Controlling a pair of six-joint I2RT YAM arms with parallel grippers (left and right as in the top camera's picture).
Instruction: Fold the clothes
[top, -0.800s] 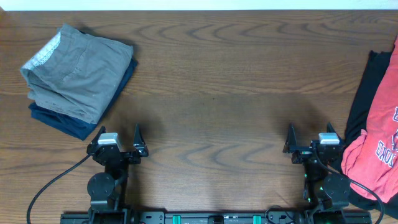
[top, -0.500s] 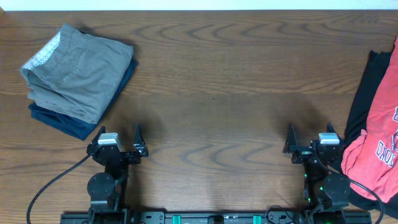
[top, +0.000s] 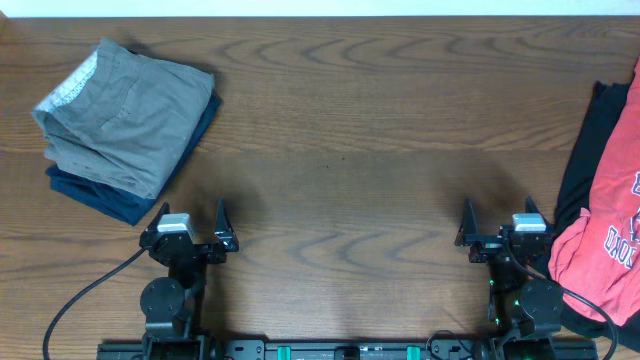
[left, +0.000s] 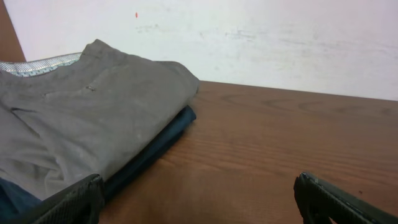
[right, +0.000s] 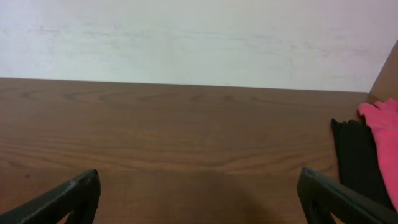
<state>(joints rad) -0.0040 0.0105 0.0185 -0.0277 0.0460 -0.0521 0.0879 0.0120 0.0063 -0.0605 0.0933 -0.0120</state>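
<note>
"Since you're nearer the table (top: 340, 120), where's the laundry?"

"A coral-red T-shirt (top: 610, 220) is heaped at the right edge, partly over a black garment (top: 585, 150). The right gripper (top: 498, 215) near it and the left gripper (top: 192, 212) both gape wide, holding nothing."

A dark wooden table (top: 340, 150) with wavy grain stands against a plain, slightly scuffed white wall (right: 199, 37).
</note>
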